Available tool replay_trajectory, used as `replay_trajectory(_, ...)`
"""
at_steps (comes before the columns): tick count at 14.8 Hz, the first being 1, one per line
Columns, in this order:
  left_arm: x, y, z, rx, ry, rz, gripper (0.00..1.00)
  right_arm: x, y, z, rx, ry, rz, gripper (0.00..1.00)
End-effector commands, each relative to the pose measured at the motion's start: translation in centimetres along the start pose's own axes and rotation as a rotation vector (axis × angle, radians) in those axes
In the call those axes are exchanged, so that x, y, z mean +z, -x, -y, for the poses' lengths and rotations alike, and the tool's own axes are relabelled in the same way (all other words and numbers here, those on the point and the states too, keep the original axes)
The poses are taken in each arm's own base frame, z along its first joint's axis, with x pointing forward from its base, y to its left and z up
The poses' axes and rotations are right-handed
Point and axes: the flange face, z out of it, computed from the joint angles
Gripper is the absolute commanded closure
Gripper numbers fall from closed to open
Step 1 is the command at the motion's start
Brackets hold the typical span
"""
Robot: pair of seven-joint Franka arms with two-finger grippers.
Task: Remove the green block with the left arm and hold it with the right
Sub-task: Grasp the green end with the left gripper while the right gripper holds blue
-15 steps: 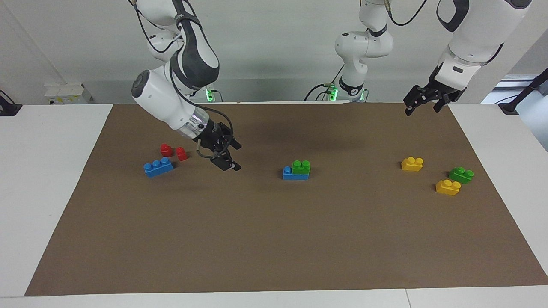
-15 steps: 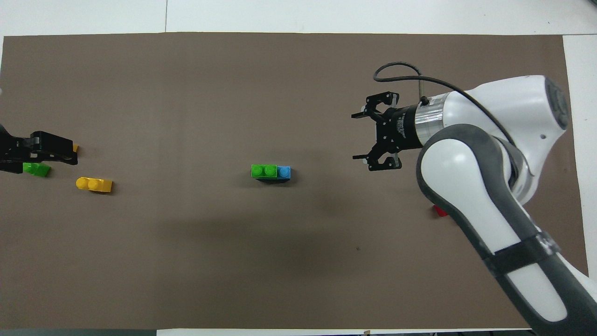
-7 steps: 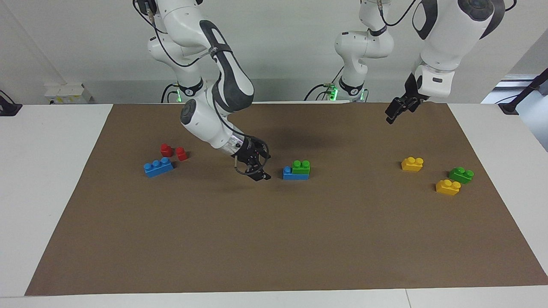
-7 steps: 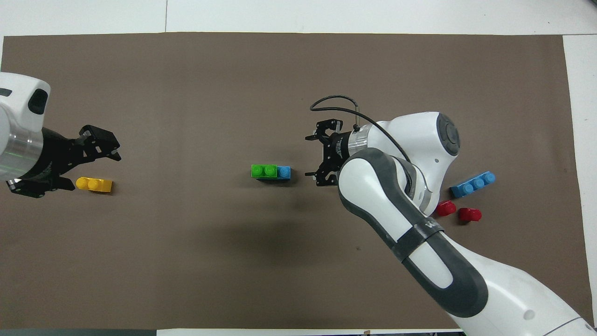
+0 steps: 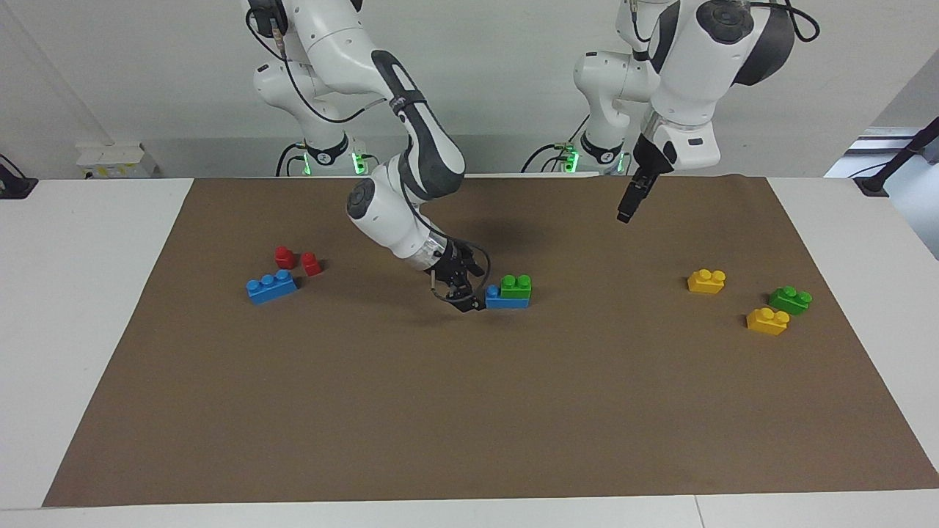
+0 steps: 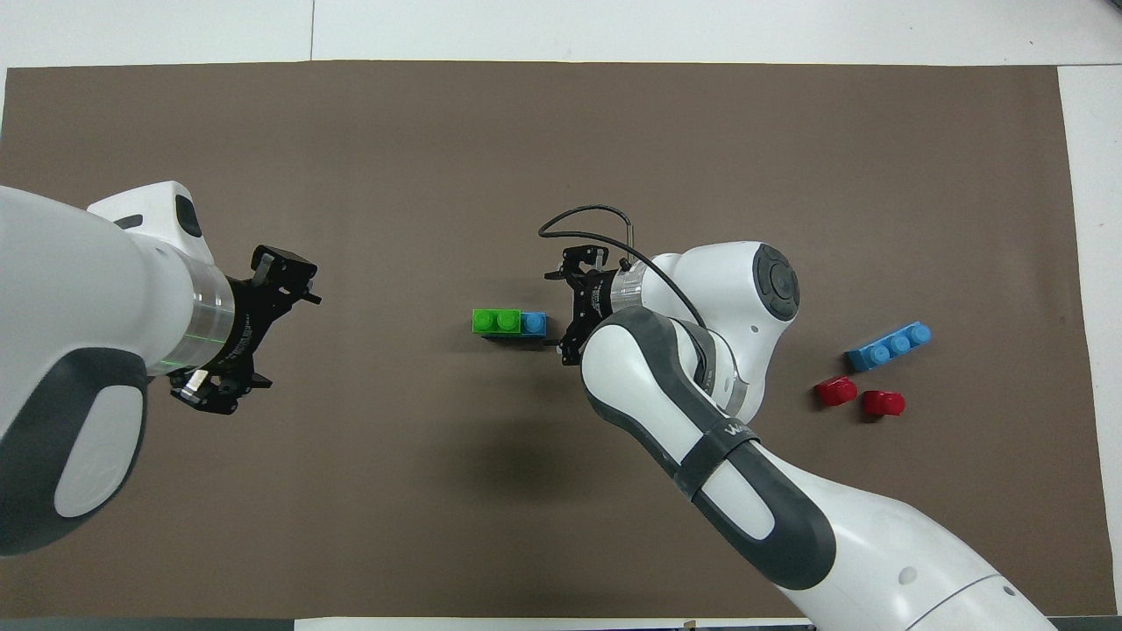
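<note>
I am a pair of robot arms at a tabletop (image 5: 88, 308), and my task has hardly begun. The green block (image 5: 516, 286) sits pressed onto one end of a blue brick (image 5: 501, 299) at the middle of a brown mat (image 5: 469, 411), not yet pulled off. My right gripper (image 5: 469, 295) is low at the blue brick's bare end, jaws wide, still a little above it, with nothing gripped so far. My left gripper (image 5: 629, 202) hangs in the air over the mat toward my left arm's end, jaws wide and empty. What remains, I judge: steady the blue brick with the right, grip the green block with the left, and pull it free.

The mat covers most of the white tabletop. Toward the left arm's end lie two yellow bricks (image 5: 706, 281) and a second green brick (image 5: 790, 299). Toward the right arm's end lie another blue brick (image 5: 271, 286) and two small red pieces (image 5: 296, 260). A plain pale wall (image 5: 499, 88) stands past my bases.
</note>
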Motion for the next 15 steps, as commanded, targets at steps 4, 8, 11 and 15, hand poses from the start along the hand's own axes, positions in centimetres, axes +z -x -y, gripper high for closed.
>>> replay_trajectory(4, 3.6, 6.3, -0.7, -0.3, 0.072, 0.021, 0.0, 2.3, 0.1, -0.7, 0.001, -0.024, -0.015, 0.05)
replay_trajectory(8, 8.2, 10.7, -3.2, -0.4, 0.063, 0.025, 0.0, 2.7, 0.0, -1.2, 0.002, -0.033, -0.025, 0.06)
replay_trajectory(11, 11.1, 12.5, -4.8, -0.463, 0.087, 0.033, 0.0, 3.1, 0.1, -1.7, -0.005, -0.044, -0.034, 0.22)
replay_trajectory(15, 13.8, 12.9, -6.1, -0.485, 0.078, 0.027, 0.0, 3.1, -0.3, -1.7, 0.032, -0.054, -0.021, 0.48)
